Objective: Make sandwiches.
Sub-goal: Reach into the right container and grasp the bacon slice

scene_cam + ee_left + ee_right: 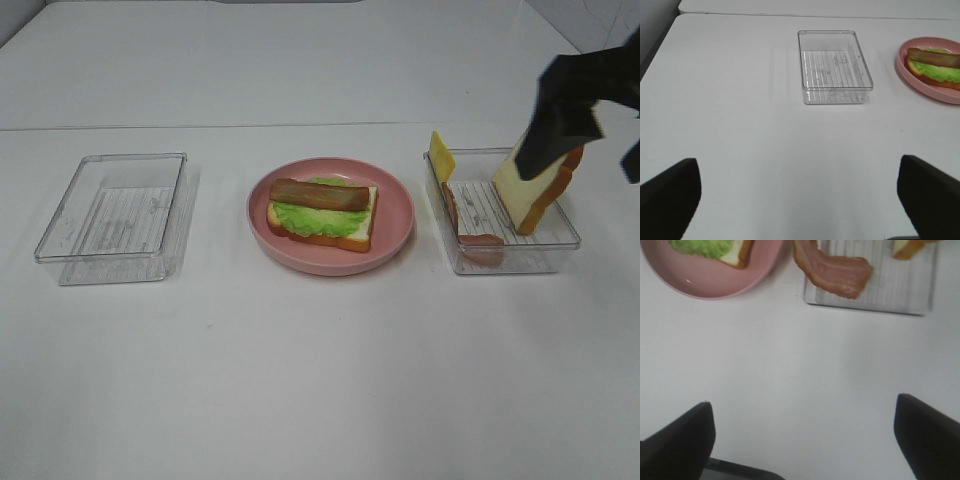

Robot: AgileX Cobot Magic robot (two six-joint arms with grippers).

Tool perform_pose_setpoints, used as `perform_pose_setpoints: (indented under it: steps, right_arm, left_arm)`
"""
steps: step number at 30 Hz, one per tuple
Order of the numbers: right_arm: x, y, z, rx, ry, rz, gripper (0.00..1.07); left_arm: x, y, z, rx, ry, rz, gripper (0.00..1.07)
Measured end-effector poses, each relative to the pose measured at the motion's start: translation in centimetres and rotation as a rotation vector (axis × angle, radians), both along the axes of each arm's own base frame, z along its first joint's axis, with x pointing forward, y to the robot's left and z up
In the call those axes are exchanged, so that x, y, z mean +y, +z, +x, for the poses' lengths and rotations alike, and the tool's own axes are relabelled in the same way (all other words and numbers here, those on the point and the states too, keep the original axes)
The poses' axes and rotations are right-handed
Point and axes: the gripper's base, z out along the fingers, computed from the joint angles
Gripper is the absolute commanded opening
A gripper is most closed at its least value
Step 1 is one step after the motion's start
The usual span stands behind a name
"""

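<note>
There are two bread slices. One bread slice point(358, 237) lies flat on the one pink plate point(396, 215) in the middle of the white table point(300, 380). It has one green lettuce leaf point(310, 219) on it, and one brown bacon strip point(320, 193) on top of that. The other bread slice point(530, 196) stands on its edge, leaning, in the clear tray point(515, 256) right of the plate. That tray also holds one yellow cheese square point(441, 157), leaning in a far corner, and one bacon strip point(478, 238) by the side nearest the plate. A second clear tray point(115, 215) sits left of the plate. The left gripper point(797, 165) hangs over the table with its two fingers wide apart. The right gripper point(802, 401) is up near the standing bread, its fingers wide apart too, with only table between them.
</note>
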Motion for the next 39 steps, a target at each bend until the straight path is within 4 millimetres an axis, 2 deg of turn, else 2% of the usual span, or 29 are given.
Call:
perform_pose_setpoints:
  steps: [1, 3, 5, 6, 7, 9, 12, 14, 15, 17, 20, 23, 25, 26, 28, 33, 39]
  right_arm:
    - [0.0, 0.0, 0.0, 0.000, 0.000, 0.000, 0.94]
    - [2.5, -1.8, 3.0, 0.033, 0.040, -0.001, 0.94]
    - [2.9, -2.2, 3.7, 0.036, 0.045, -0.002, 0.94]
    - [3.5, -3.0, 5.2, 0.045, 0.051, -0.004, 0.94]
    - [3.5, -3.0, 5.2, 0.045, 0.051, -0.004, 0.94]
    - [4.2, -4.2, 7.2, 0.054, 0.054, -0.007, 0.94]
    - [4.4, -4.5, 7.9, 0.056, 0.060, -0.010, 0.94]
    - [5.1, -5.7, 10.2, 0.061, 0.063, -0.013, 0.94]
    - [5.1, -5.7, 10.2, 0.061, 0.063, -0.013, 0.94]
    - [5.5, -6.8, 11.6, 0.069, 0.065, -0.015, 0.94]
    - [5.9, -7.8, 12.8, 0.075, 0.072, -0.019, 0.94]
    - [5.9, -8.1, 13.0, 0.079, 0.078, -0.022, 0.94]
    - [6.1, -10.1, 13.6, 0.119, 0.084, -0.038, 0.94]
    - [6.1, -10.1, 13.6, 0.119, 0.084, -0.038, 0.94]
    - [6.0, -11.5, 13.8, 0.148, 0.089, -0.062, 0.94]
    - [5.9, -13.3, 14.1, 0.183, 0.097, -0.090, 0.94]
    - [5.8, -14.2, 14.2, 0.197, 0.104, -0.108, 0.93]
  left_arm:
    - [0.0, 0.0, 0.0, 0.000, 0.000, 0.000, 1.00]
    - [0.0, 0.0, 0.0, 0.000, 0.000, 0.000, 1.00]
    - [0.0, 0.0, 0.0, 0.000, 0.000, 0.000, 1.00]
    - [0.0, 0.0, 0.0, 0.000, 0.000, 0.000, 1.00]
    - [0.0, 0.0, 0.0, 0.000, 0.000, 0.000, 1.00]
    - [0.0, 0.0, 0.0, 0.000, 0.000, 0.000, 1.00]
    - [0.0, 0.0, 0.0, 0.000, 0.000, 0.000, 1.00]
    - [0.0, 0.0, 0.0, 0.000, 0.000, 0.000, 1.00]
    - [0.0, 0.0, 0.0, 0.000, 0.000, 0.000, 1.00]
    - [0.0, 0.0, 0.0, 0.000, 0.000, 0.000, 1.00]
    - [0.0, 0.0, 0.0, 0.000, 0.000, 0.000, 1.00]
    - [0.0, 0.0, 0.0, 0.000, 0.000, 0.000, 1.00]
    - [0.0, 0.0, 0.0, 0.000, 0.000, 0.000, 1.00]
    - [0.0, 0.0, 0.0, 0.000, 0.000, 0.000, 1.00]
    - [0.0, 0.0, 0.0, 0.000, 0.000, 0.000, 1.00]
    - [0.0, 0.0, 0.0, 0.000, 0.000, 0.000, 1.00]
    - [0.0, 0.0, 0.0, 0.000, 0.000, 0.000, 1.00]
